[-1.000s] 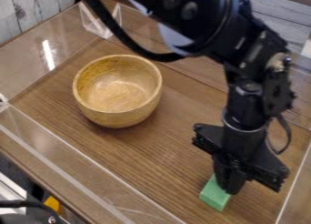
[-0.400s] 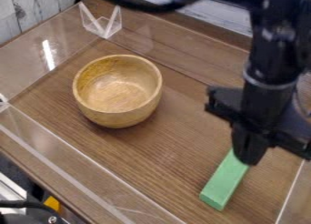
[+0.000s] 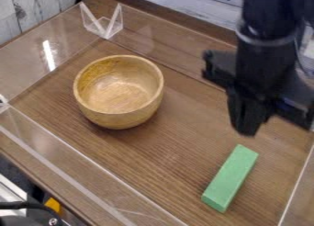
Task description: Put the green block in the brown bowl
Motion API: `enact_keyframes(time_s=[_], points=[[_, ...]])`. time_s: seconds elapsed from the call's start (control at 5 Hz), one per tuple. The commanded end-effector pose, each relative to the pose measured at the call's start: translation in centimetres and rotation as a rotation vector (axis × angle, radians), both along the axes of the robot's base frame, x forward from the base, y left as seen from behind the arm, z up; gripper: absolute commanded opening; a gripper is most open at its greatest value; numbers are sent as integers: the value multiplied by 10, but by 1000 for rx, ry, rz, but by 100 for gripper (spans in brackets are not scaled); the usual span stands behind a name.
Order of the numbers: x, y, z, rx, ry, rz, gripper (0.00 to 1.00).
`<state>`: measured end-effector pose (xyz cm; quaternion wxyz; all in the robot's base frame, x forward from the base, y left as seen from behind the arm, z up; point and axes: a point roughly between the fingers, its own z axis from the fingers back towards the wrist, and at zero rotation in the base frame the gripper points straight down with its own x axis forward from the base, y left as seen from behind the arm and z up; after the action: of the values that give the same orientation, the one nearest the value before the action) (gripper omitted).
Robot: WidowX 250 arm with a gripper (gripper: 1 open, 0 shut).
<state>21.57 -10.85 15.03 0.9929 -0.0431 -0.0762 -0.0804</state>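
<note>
Camera view, gripper (image 3: 252,129) risen, green block (image 3: 230,177) left lying

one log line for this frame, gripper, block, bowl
gripper: shut, holding nothing, raised above table | green block: flat on table, not grasped | brown bowl: empty, upright | task: not done

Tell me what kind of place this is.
Probably a robot lab test bench rather than a home. A wood-grain table is fenced by clear plastic walls, a black robot arm ends in a gripper, and only a brown bowl and green block are set out.
</note>
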Motion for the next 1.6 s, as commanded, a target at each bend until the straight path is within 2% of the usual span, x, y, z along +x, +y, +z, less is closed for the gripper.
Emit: enact_keyframes(time_s=[0.0,0.2,0.4,0.6,0.8,1.0,1.2,1.4], points=[[1,2,-2,-20,-49,86,100],[-9,1,-28,-18,-29,160,100],[-8,-8,-39,-10,-23,191,0],[-5,-15,-46,0,-11,224,100],[-6,-11,-43,4,-6,241,0],[-4,-11,-40,5,-1,250,0],[-11,-9,-46,10,4,193,100],[-18,-7,-50,13,6,137,100]])
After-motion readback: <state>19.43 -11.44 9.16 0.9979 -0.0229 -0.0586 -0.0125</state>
